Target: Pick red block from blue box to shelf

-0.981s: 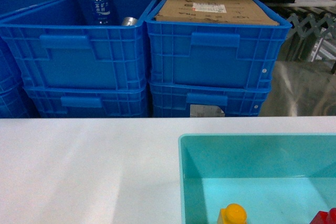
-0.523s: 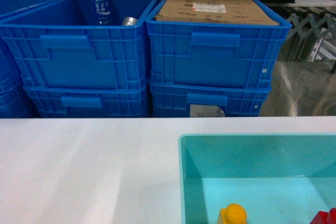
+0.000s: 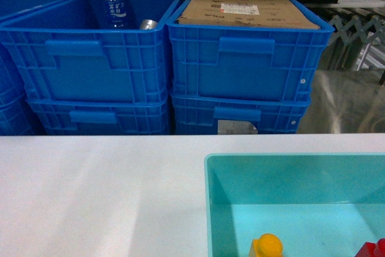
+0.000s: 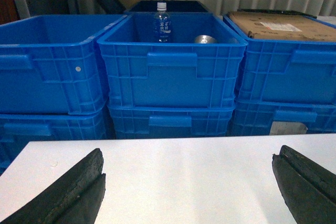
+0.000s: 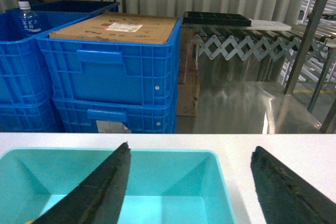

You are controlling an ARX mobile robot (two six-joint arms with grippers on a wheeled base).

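The red block (image 3: 373, 250) lies in the near right corner of the turquoise blue box (image 3: 208, 167), cut off by the frame's bottom edge. A yellow-orange studded block (image 3: 266, 247) sits to its left inside the same box. Neither gripper shows in the head view. My right gripper (image 5: 191, 149) is open and empty, above the near side of the blue box (image 5: 173, 182), its left finger over the box's inside and its right finger over the tabletop; the red block is hidden in this view. My left gripper (image 4: 189, 155) is open over bare white table. A steel post of the shelf (image 5: 306, 38) stands far right.
Stacked blue ribbed crates (image 3: 162, 58) line the far side of the white table (image 3: 96, 191); one holds a water bottle (image 3: 113, 5), another a cardboard box (image 3: 246, 10). A folding scissor conveyor (image 5: 252, 45) and a shiny steel surface (image 5: 247, 108) lie behind on the right.
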